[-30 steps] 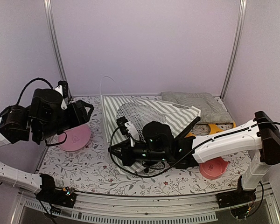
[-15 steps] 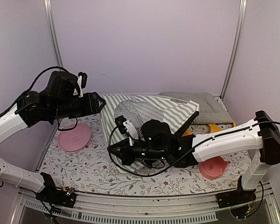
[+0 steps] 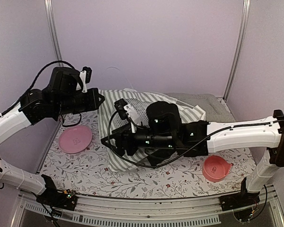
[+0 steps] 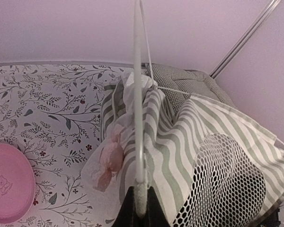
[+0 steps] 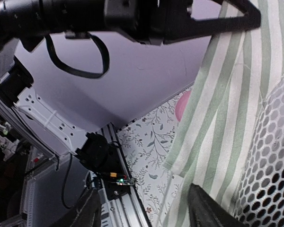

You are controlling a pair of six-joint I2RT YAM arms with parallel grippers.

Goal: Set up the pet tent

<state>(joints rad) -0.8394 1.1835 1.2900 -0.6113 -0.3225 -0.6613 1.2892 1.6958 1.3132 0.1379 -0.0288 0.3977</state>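
Striped grey-green and white fabric, the pet tent, hangs slack and unformed between our two grippers. The left gripper is pinched tight on a thin white pole, which runs straight out ahead of its fingers. The fabric drapes off that pole to the gripper's right and below it. The lace mesh curtain sags low on the right, and a small pink bow sits just left of the pole. The cloth bunches at the pole's far end, near the gingham cushion, so the tent's long axis runs away from this gripper toward the back corner.

To the gripper's left and underneath lies bare floral table, reaching to the pink plate. The back wall and a corner post close in just past the pole's far end.

Our right gripper has its fingers spread wide and holds nothing. The striped hem falls just ahead of it and to its right. The left arm crosses overhead. Below and to its left we see floral table and the near rail.
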